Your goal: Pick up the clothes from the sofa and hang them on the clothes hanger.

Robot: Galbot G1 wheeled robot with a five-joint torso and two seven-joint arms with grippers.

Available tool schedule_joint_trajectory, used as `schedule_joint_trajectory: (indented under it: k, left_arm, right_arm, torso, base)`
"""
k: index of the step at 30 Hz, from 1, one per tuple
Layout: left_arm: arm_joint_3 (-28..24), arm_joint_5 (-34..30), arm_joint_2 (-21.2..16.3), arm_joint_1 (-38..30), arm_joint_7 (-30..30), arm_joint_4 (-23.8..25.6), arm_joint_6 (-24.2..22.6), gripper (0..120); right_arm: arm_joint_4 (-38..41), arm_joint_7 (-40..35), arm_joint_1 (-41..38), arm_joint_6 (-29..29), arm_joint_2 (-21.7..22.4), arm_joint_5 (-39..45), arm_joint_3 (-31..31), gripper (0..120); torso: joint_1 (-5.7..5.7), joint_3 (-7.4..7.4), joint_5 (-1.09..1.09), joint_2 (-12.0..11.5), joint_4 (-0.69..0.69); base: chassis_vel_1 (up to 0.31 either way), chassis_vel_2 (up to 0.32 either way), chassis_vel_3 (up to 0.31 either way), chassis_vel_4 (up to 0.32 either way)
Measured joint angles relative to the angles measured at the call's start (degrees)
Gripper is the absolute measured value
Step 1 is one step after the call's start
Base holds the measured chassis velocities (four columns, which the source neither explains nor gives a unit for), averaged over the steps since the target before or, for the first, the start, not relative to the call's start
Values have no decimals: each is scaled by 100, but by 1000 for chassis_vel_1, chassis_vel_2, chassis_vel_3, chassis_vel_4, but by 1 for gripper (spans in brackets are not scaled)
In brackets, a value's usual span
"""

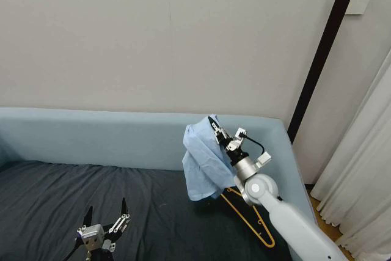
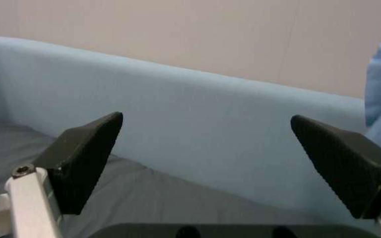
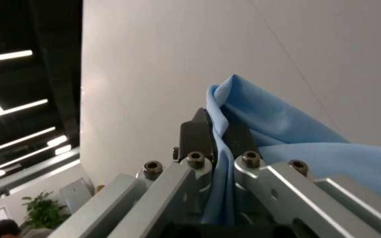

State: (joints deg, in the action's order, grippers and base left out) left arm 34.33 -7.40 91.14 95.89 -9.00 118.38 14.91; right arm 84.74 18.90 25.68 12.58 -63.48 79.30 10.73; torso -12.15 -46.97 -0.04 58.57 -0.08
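Note:
A light blue garment hangs in the air above the right end of the sofa, with my right gripper shut on its top edge. In the right wrist view the blue cloth is pinched between the fingers and spills away from them. An orange clothes hanger lies flat on the dark seat just below the garment and my right arm. My left gripper is low over the seat at the front left, open and holding nothing; its black fingertips stand wide apart, facing the sofa back.
The sofa has a pale blue backrest and a dark grey seat cushion. A plain wall rises behind it. A dark door frame and white curtains stand to the right of the sofa.

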Motion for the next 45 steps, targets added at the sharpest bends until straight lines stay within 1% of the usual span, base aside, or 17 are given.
schedule_joint_trajectory:
  k: [2,6,12,15,16,20,23,25,26,28,31,33,35,39,42,44,45]
  left_arm:
    - [15,-6,1,-11,-4,-7,7,100]
    - [34,-10,2,-15,-16,-38,39,100]
    - [38,2,25,-10,-41,-76,101,100]
    - [41,12,22,6,-47,-76,118,100]
    - [41,12,22,6,-47,-76,118,100]
    - [129,-6,-37,-23,-74,-113,129,100]
    - [195,-33,-56,-89,-179,-192,35,100]
    - [262,-49,-99,-137,-264,-257,-34,100]
    - [262,-49,-99,-137,-264,-257,-34,100]
    - [307,-70,-132,-147,-274,-279,-41,100]
    - [419,-126,-210,-162,-282,-330,-42,100]
    - [445,-141,-226,-166,-283,-342,-42,100]
    - [512,-163,-265,-189,-285,-379,-42,100]
    - [567,-167,-291,-234,-285,-467,-44,100]
    - [568,-158,-272,-266,-285,-520,-48,100]
    - [567,-153,-262,-270,-285,-524,-48,100]
    - [559,-142,-240,-276,-284,-524,-48,100]
  right_arm:
    - [-51,56,-400,0,9,82,172,0]
    - [-155,195,-655,-11,-13,106,268,0]
    - [-663,609,-223,-8,-54,-605,368,0]
    - [-1161,859,279,26,-107,-1317,373,0]
    - [-1161,859,279,26,-107,-1317,373,0]
    - [-2376,975,1219,110,-228,-3066,212,0]
    - [-2530,926,1641,45,-194,-3809,10,0]
    - [-2376,140,1993,-218,-113,-4342,-212,5]
    - [-2376,140,1993,-218,-113,-4342,-212,5]
    - [-2150,-602,2163,-541,-40,-4510,-287,14]
    - [-1535,-2063,2467,-1255,98,-4555,-353,27]
    - [-1330,-2351,2549,-1447,145,-4495,-362,30]
    - [-746,-2896,2765,-1861,267,-4288,-371,40]
    - [25,-3170,3001,-2008,399,-4223,-422,53]
    - [526,-2995,3086,-1691,430,-4417,-437,67]
    - [591,-2868,3074,-1569,430,-4470,-409,70]
    - [622,-2592,3024,-1359,417,-4534,-322,77]
  torso:
    - [0,0,0,0,1]
    - [0,1,-3,1,3]
    - [0,1,-2,1,2]
    - [0,0,2,0,0]
    - [0,0,2,0,0]
    - [0,0,1,0,-1]
    - [0,1,0,1,0]
    - [0,1,0,1,0]
    - [0,1,0,1,0]
    - [0,1,0,0,1]
    - [0,1,0,1,0]
    - [0,1,0,1,1]
    - [0,1,0,0,0]
    - [0,1,-2,1,0]
    - [0,1,-1,1,0]
    - [0,1,-2,1,1]
    - [1,1,-2,1,1]
  base:
    - [0,0,0,0]
    - [0,0,0,0]
    - [0,0,0,0]
    - [0,0,0,0]
    - [0,0,0,0]
    - [0,0,0,0]
    - [0,0,0,0]
    - [0,0,0,0]
    - [0,0,0,0]
    - [0,0,0,0]
    - [0,0,0,0]
    - [0,0,0,0]
    - [0,0,0,0]
    - [0,0,0,0]
    - [0,0,0,0]
    - [0,0,0,0]
    - [0,0,0,0]
